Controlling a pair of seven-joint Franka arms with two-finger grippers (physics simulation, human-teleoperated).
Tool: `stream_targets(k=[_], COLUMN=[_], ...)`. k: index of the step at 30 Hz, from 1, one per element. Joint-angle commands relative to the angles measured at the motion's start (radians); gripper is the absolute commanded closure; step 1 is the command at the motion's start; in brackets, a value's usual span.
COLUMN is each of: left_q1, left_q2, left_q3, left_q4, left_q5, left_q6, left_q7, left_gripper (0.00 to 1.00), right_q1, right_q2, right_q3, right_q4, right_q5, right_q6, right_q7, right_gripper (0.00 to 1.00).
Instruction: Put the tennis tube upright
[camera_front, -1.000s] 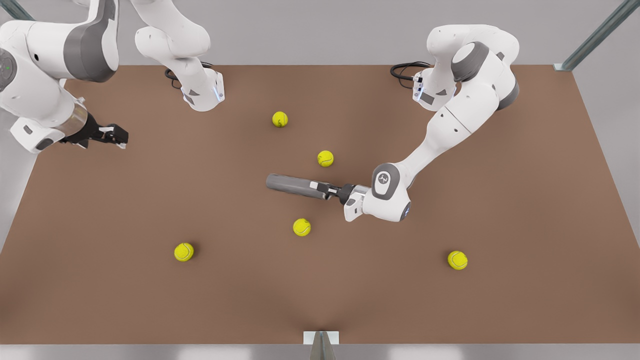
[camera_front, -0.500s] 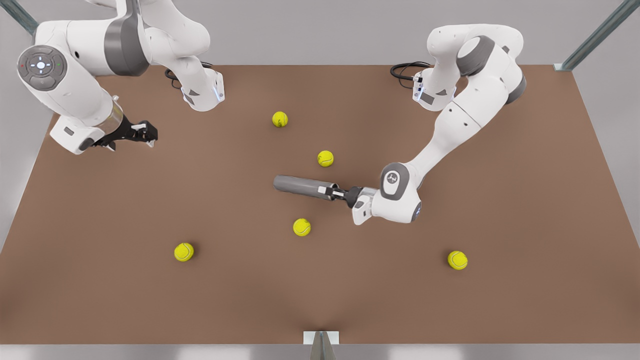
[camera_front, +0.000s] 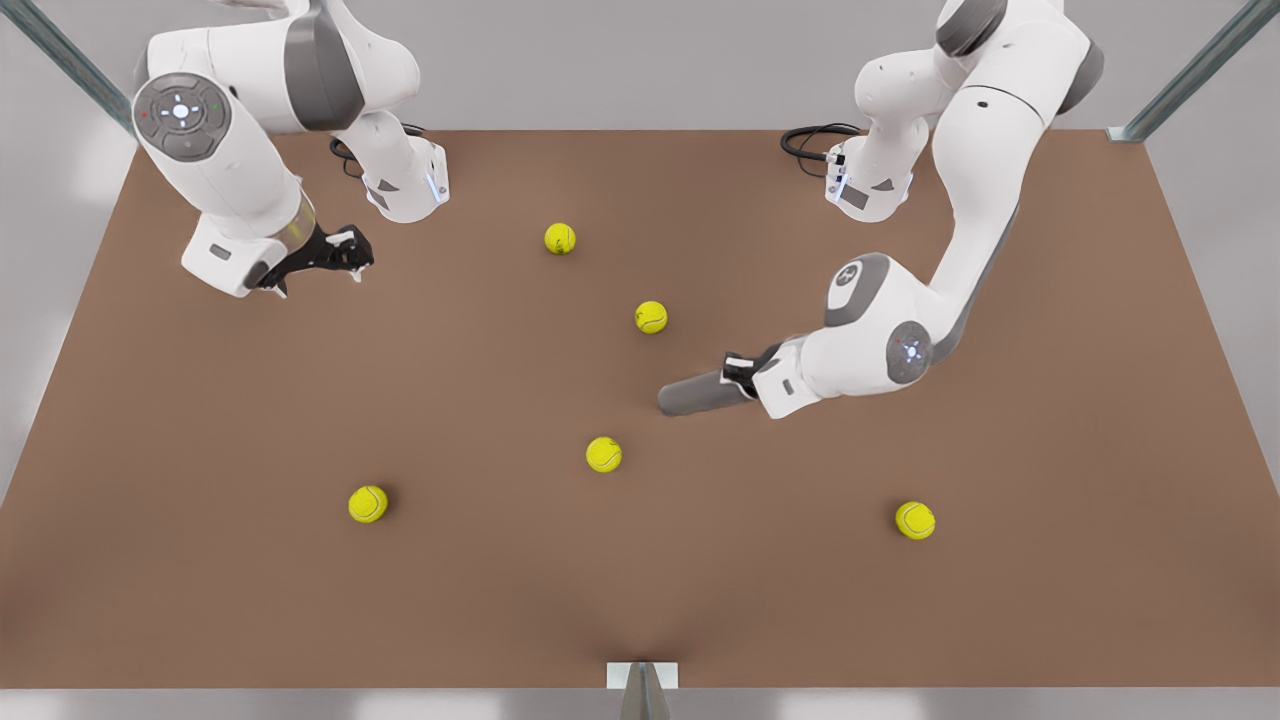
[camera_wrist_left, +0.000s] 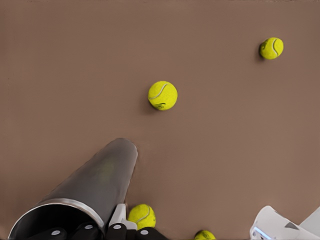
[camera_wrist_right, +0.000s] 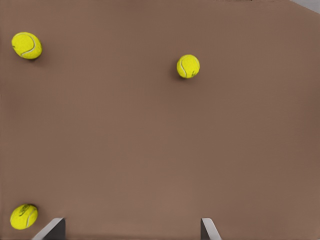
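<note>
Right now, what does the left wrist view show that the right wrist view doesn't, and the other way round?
Left wrist view: the tennis tube, tilted, with the left gripper clamped on its rimmed end.
Right wrist view: the right gripper, fingers spread open, hovering above the table.
Both: yellow-green tennis balls lying on the same brown table.

Free room and obstacles. The left gripper (camera_front: 738, 372) clamps the rim end of the tilted tennis tube (camera_front: 695, 394). Two tennis balls stand near the tube's far end: one (camera_front: 651, 317) toward the arm bases, one (camera_front: 603, 454) toward the table's (camera_front: 300, 600) near edge. The right gripper (camera_front: 345, 252), fingers spread, hangs over bare table, well apart from any ball.
</note>
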Motion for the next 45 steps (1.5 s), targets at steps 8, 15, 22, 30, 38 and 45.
stream_targets(k=[8,15,22,30,38,45], left_q1=[-0.003,-0.01,-0.01,0.0,0.006,-0.174], left_q2=[-0.035,-0.023,-0.011,-0.03,-0.083,-0.261], left_q3=[0.008,0.01,0.018,0.014,0.018,0.51], left_q4=[0.002,0.002,0.0,0.003,0.46,0.25], left_q5=[0.324,0.347,0.37,0.375,0.384,0.408], left_q6=[-0.156,-0.147,-0.144,-0.177,-0.722,-0.604], left_q7=[-0.549,-0.55,-0.55,-0.57,-0.565,0.455], left_gripper=[0.79,0.79,0.63,0.0,0.0,0.0], right_q1=[-0.196,-0.195,-0.195,-0.195,-0.195,-0.193], right_q2=[0.133,0.055,0.058,0.058,0.058,0.05], right_q3=[-0.025,-0.022,-0.023,-0.025,-0.03,-0.031], right_q4=[0.016,0.018,0.018,0.018,0.018,0.016], right_q5=[0.025,0.027,0.039,0.038,0.039,0.036], right_q6=[-0.006,-0.003,-0.006,-0.006,-0.006,-0.006], right_q7=[0.01,0.002,-0.001,0.0,-0.001,0.005], right_gripper=[0.0,0.0,0.0,0.0,0.0,0.0])
